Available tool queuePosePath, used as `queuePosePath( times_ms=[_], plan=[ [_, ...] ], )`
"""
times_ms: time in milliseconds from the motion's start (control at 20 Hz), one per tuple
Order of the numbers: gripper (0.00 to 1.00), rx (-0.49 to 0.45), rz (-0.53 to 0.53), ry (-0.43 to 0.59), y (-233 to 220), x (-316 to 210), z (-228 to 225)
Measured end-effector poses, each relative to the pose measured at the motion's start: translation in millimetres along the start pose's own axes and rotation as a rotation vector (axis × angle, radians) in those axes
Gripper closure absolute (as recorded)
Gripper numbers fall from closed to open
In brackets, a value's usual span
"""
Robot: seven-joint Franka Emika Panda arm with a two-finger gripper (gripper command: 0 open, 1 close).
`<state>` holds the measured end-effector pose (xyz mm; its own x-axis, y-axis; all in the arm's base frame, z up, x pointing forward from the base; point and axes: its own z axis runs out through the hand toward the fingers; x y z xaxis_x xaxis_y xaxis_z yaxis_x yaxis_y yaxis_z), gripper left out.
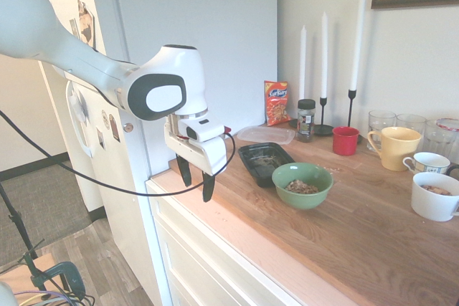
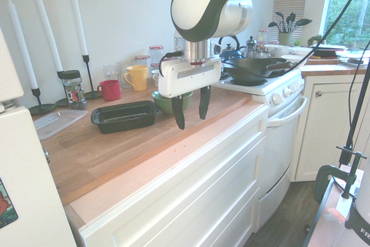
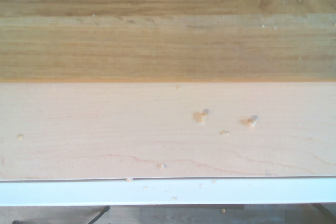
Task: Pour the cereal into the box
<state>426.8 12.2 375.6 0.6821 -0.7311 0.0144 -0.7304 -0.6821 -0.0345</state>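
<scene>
cereal (image 1: 302,187) sits in the green bowl (image 1: 285,175), just beside the black box (image 1: 249,154). gripper (image 1: 196,179) hovers over the bench (image 1: 373,234) near edge, fingers spread, empty.

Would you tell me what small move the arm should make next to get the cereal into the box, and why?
Probably move across to the green bowl and lower toward its rim. The gripper hangs open and empty over the counter's front edge, while the cereal sits in that bowl, beside the black box.
</scene>
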Motion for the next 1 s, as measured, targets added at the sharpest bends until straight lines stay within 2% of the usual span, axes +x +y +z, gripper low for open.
queuePosePath(
  times_ms=[200,400,650,1000],
  plan=[
    [0.0,0.024,0.002,0.025,-3,6,-8],
    [0.0,0.08,0.033,0.071,-12,36,-44],
    [0.0,0.114,0.111,0.1,-3,114,-65],
    [0.0,0.144,0.198,0.087,13,208,-61]
  ],
)
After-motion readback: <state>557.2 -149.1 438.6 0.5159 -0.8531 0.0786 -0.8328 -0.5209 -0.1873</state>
